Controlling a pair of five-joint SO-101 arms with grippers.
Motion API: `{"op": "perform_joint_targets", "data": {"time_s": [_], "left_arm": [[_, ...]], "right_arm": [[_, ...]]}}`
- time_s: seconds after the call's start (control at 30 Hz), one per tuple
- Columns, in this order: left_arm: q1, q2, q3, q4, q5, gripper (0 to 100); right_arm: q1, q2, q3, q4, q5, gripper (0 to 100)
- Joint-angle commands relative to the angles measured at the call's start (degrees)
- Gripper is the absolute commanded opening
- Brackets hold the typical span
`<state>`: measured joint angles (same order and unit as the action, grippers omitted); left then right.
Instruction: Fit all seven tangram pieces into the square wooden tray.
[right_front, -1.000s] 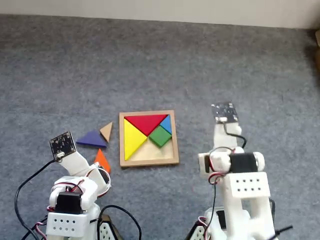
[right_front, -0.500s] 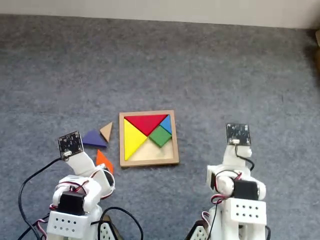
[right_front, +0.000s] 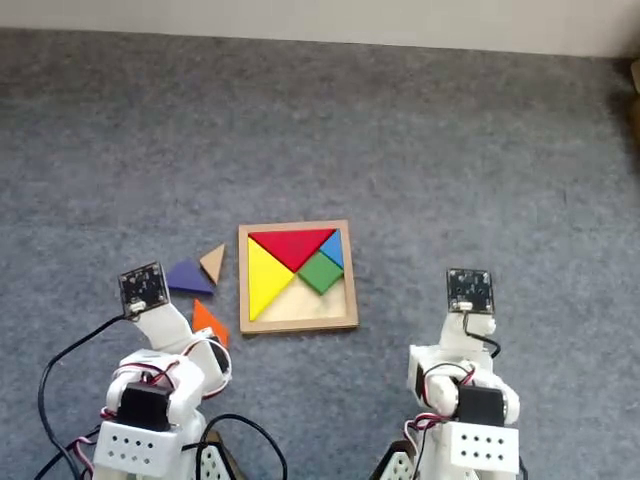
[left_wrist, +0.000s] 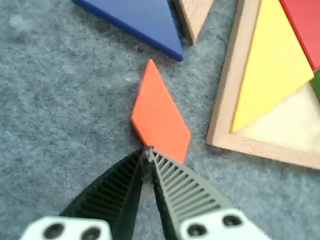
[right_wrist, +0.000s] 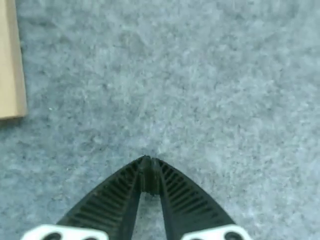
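left tool (left_wrist: 148, 151) fingers together, tips at orange piece (left_wrist: 159, 115) corner; right tool (right_wrist: 148, 165) together over grey carpet (right_wrist: 210, 75).

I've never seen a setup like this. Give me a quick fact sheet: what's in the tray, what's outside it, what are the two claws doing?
In tray: red triangle, yellow triangle, green square, light blue triangle
Outside, on carpet: orange piece, dark blue triangle, plain wood triangle
Left gripper: shut, tip at the orange piece's corner
Right gripper: shut, over carpet near the tray's corner
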<state>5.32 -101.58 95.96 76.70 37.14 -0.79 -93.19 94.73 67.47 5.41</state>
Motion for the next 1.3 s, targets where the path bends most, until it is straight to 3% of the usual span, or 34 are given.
{"op": "perform_joint_targets", "data": {"time_s": [0.0,0.13,0.23,0.6,0.9,0.93,1.1,1.27], "left_arm": [[5.1,-3.0,1.3,0.4,0.1,1],[10.3,-3.0,1.3,-0.1,-0.1,1],[12.4,-3.0,0.4,-5.5,-0.2,1],[0.0,-3.0,-14.2,-9.0,-0.1,1],[-1.3,-3.0,-24.1,-9.4,-0.7,1],[-1.3,-3.0,-25.1,-9.3,-3.7,1],[-2.4,-3.0,-26.1,-9.2,-38.0,1],[-5.5,0.5,-28.9,-9.2,-40.6,1]], "right_arm": [[0.7,-4.6,1.1,-0.6,0.2,0.5],[0.7,-9.5,2.2,2.4,0.2,0.5],[0.7,-12.3,2.3,4.3,0.2,0.5],[0.6,-11.7,4.6,2.1,0.2,0.5],[0.6,-11.7,5.1,1.7,0.2,0.5],[0.6,-11.7,5.1,1.7,0.2,0.5],[0.6,-11.7,5.1,1.7,0.2,0.5],[0.7,-11.7,5.1,1.7,0.2,0.5]]}}
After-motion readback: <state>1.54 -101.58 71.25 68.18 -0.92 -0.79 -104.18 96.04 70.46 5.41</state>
